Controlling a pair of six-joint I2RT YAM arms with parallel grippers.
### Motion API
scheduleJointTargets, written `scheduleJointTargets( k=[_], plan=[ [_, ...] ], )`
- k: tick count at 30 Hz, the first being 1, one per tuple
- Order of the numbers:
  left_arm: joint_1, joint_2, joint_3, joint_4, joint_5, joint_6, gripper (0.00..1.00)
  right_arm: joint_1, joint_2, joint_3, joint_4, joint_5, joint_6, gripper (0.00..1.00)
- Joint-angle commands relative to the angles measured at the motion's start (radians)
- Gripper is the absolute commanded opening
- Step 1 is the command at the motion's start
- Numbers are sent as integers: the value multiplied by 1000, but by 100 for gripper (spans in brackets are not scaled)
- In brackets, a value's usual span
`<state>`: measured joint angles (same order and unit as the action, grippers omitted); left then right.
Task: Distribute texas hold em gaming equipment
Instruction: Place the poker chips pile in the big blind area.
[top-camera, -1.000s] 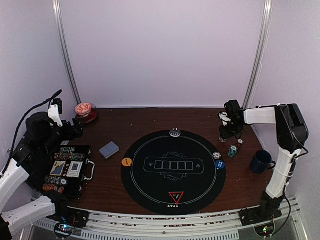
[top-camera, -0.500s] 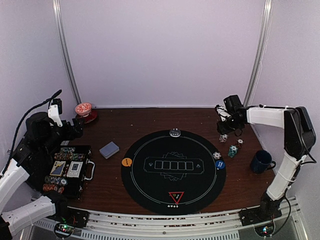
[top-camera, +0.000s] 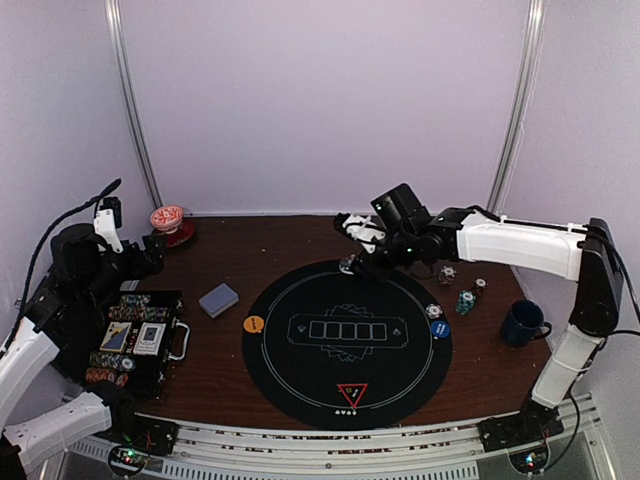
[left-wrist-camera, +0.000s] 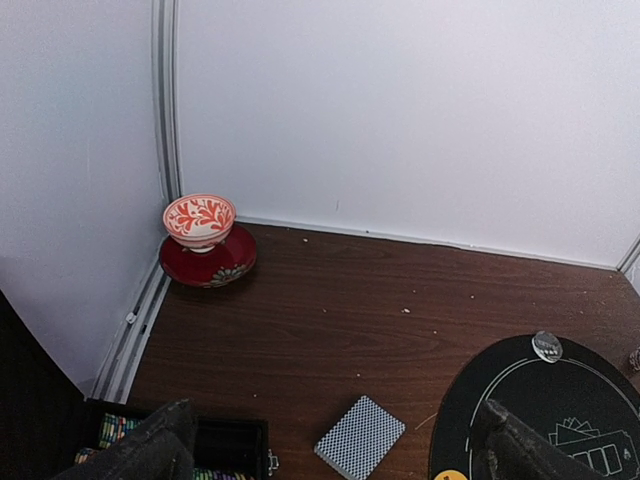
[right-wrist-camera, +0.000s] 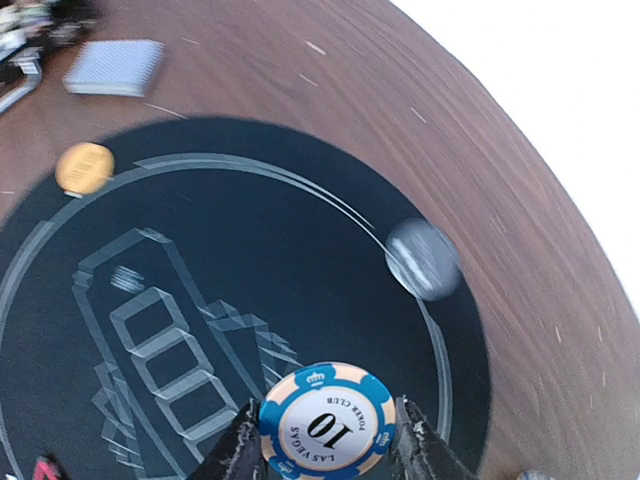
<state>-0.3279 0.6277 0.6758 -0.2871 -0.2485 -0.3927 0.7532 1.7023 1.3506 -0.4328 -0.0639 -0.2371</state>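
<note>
Pinching blue 10 chip (right-wrist-camera: 325, 418) edgewise in my right gripper (right-wrist-camera: 327, 445), lower centre, over the mat (right-wrist-camera: 250, 260), likely to drop it flat.

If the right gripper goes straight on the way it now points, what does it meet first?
With its blue chip, probably the black mat near the grey chip; depth is unclear.
</note>
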Motion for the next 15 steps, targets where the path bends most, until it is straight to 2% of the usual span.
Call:
scheduleJointTargets(
  k=[1, 10, 15],
  plan=[
    [15, -14, -11, 48, -9, -9, 98, 132, 91, 88, -34, -27, -57, 28],
    [26, -12, -12, 51, -5, -9, 98, 352, 373, 323, -69, 19, -35, 29],
    [28, -17, -12, 51, -4, -9, 98, 404, 540, 494, -101, 81, 10, 29]
  ],
)
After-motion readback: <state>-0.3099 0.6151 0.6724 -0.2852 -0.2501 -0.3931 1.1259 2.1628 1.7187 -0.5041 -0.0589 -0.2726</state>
